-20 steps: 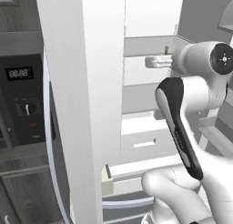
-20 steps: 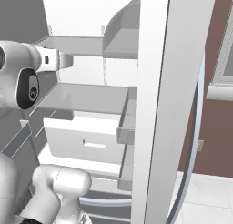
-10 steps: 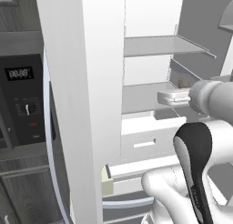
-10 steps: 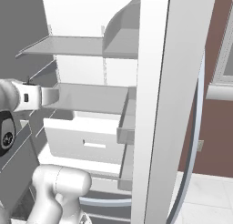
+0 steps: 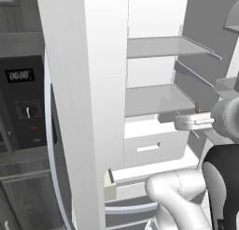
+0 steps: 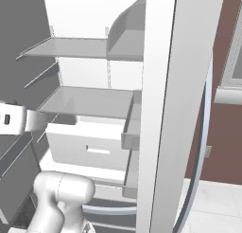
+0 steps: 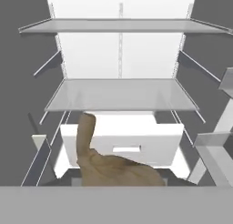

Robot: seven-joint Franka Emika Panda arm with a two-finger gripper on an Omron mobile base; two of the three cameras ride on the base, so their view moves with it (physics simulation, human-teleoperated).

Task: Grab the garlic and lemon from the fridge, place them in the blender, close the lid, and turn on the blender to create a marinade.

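The garlic (image 7: 111, 166), a lumpy brownish-tan bulb with a stalk standing up at its left, sits at the very bottom of the hand view, right against the camera and in front of the white drawer (image 7: 123, 143) of the fridge (image 5: 88, 107). The fingers (image 5: 190, 123) are seen from the left base view as a pale block at the end of the white arm, reaching in at the level of the lower grey shelf (image 5: 156, 99), with a small tan speck just above them (whether they are clamped on the bulb or merely beside it cannot be told, since the tips are hidden behind it). The fridge stands open, its two grey shelves bare, the upper shelf (image 7: 123, 25) well above the lower one. From the right base view the open door (image 6: 165, 109) carries grey door shelves (image 6: 130, 132). A dark wall oven (image 5: 21, 103) with a digital display stands to the left of the fridge
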